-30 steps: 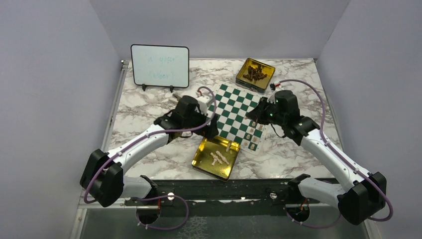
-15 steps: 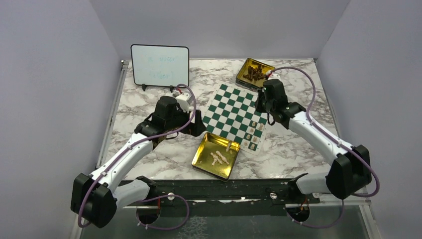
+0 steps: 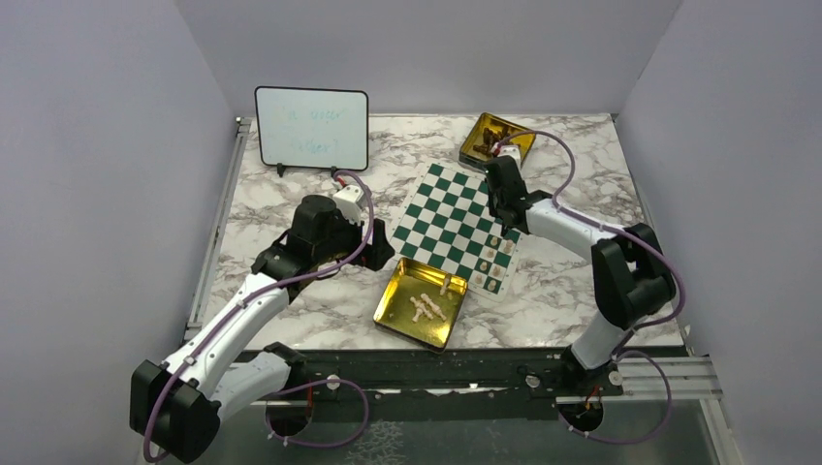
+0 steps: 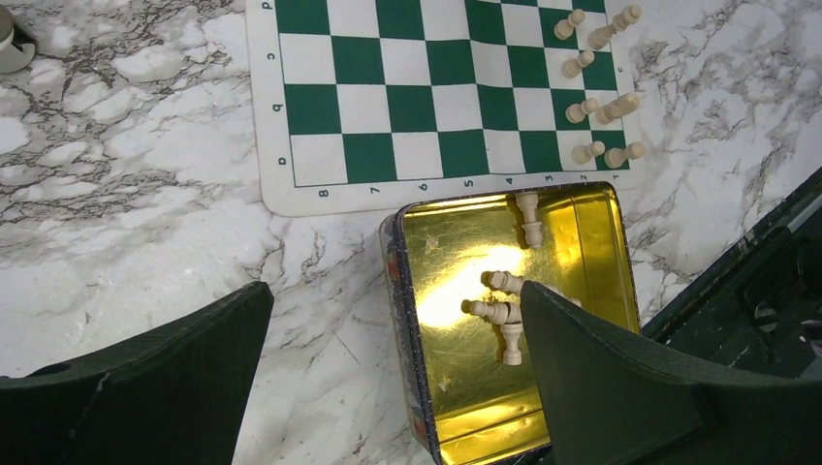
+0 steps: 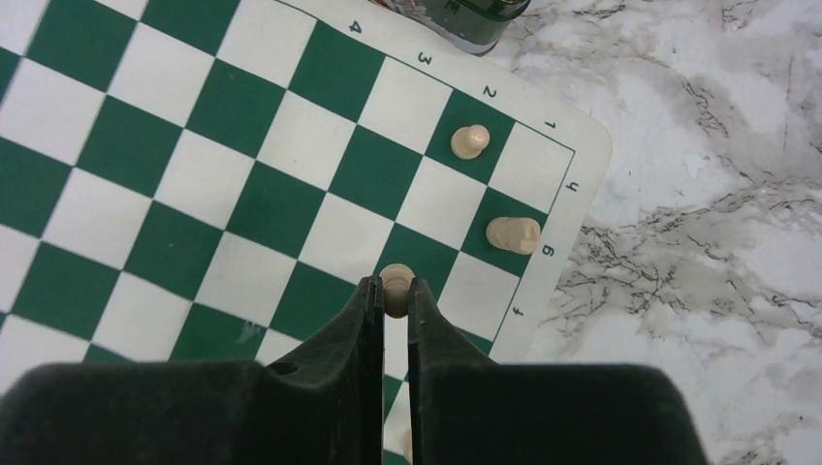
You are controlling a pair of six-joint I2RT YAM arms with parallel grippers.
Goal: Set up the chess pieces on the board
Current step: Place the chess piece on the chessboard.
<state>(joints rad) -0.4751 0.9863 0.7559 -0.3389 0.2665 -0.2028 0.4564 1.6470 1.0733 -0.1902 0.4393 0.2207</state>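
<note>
Right gripper point(image 5: 390, 295) has swung to the board's point(image 5: 174, 184) 1 o'clock edge; left gripper point(image 4: 393, 310) has drawn back toward 9. Right fingers point(image 5: 368, 325) pinch a pale pawn point(image 5: 395, 278). Left fingers point(image 4: 194, 358) gape wide, empty, beside gold tin point(image 4: 456, 407).

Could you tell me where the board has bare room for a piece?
The board's squares toward the whiteboard are bare; it is crowded only along the opposite edge, where chess pieces cluster.
</note>
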